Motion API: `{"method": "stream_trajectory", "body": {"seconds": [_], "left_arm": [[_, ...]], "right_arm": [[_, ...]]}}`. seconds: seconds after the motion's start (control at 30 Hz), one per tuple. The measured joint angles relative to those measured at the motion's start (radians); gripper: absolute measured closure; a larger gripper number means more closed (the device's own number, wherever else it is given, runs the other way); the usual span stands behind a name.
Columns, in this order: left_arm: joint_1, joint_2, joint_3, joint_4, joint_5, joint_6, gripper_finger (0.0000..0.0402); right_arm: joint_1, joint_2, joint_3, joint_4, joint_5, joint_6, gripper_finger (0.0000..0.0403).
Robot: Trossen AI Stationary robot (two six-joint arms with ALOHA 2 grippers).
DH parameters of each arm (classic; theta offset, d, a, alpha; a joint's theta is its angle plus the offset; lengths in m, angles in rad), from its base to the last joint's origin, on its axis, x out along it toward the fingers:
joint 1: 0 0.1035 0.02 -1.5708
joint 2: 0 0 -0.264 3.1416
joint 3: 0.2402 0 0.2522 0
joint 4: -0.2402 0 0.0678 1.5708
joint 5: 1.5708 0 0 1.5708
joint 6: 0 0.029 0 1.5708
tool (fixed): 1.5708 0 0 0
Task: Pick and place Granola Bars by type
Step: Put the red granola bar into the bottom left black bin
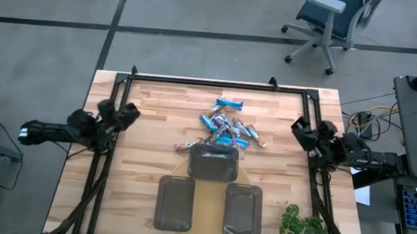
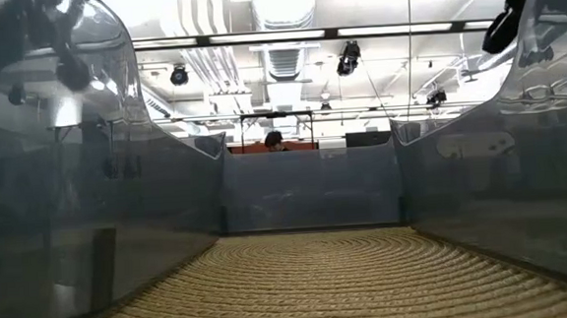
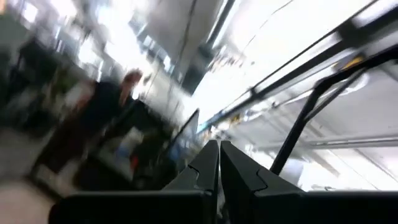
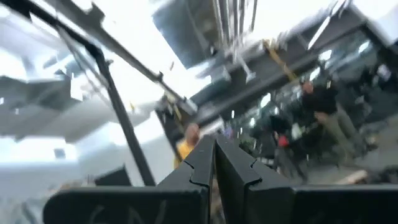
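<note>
Clearly nothing is picked yet: the Granola Bars point(image 1: 226, 128) lie heaped at the centre of the frame in the high view, mostly blue, just above 3 dark trays point(image 1: 213, 163), all empty. My left gripper point(image 3: 219, 163) moves high over the left edge of the table point(image 1: 154, 127), fingers pressed together on nothing; my right gripper point(image 4: 215, 160) moves too, high over the right edge, likewise closed. Next I judge I must swing 1 arm inward, spread its fingers, and single out 1 bar from the pile.
</note>
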Motion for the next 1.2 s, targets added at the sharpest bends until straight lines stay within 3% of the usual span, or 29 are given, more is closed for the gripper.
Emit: {"method": "stream_trajectory", "body": {"seconds": [0.1, 0.3, 0.63, 0.97, 1.2], "left_arm": [[0.0, -0.002, 0.073, 0.024, -0.001, 0.083, 0.0401], [0.0, 0.034, 0.275, -0.037, 0.006, 0.249, 0.0401], [0.0, 0.252, 0.769, -0.568, 0.007, 0.372, 0.0401], [0.0, 0.507, 1.186, -0.923, 0.006, 0.431, 0.0401], [0.0, 0.656, 1.411, -1.138, 0.005, 0.475, 0.0401]], "right_arm": [[0.0, 0.001, 0.028, 0.017, 0.056, -0.029, 0.0394], [0.0, 0.051, 0.195, -0.036, 0.064, -0.128, 0.0394], [0.0, 0.307, 0.65, -0.297, 0.066, -0.278, 0.0394], [0.0, 0.591, 1.135, -0.738, 0.053, -0.366, 0.0394], [0.0, 0.748, 1.412, -1.008, 0.056, -0.42, 0.0394]]}}
